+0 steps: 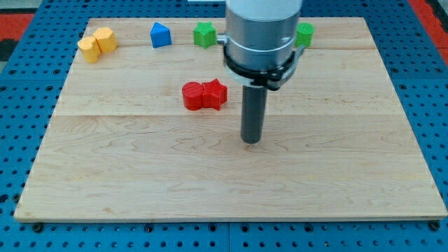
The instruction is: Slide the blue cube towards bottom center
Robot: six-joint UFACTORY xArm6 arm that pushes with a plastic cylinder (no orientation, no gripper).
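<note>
A blue block (160,35), triangular in shape, sits near the view's top edge, left of centre. My tip (251,141) rests on the wooden board (140,175) near its middle, well below and to the right of the blue block. The arm's grey body hides part of the top of the board.
Two yellow blocks (97,44) touch each other at the top left. A green block (204,33) sits right of the blue one, and another green block (305,34) peeks out right of the arm. Two red blocks (204,95) lie together just left of and above my tip.
</note>
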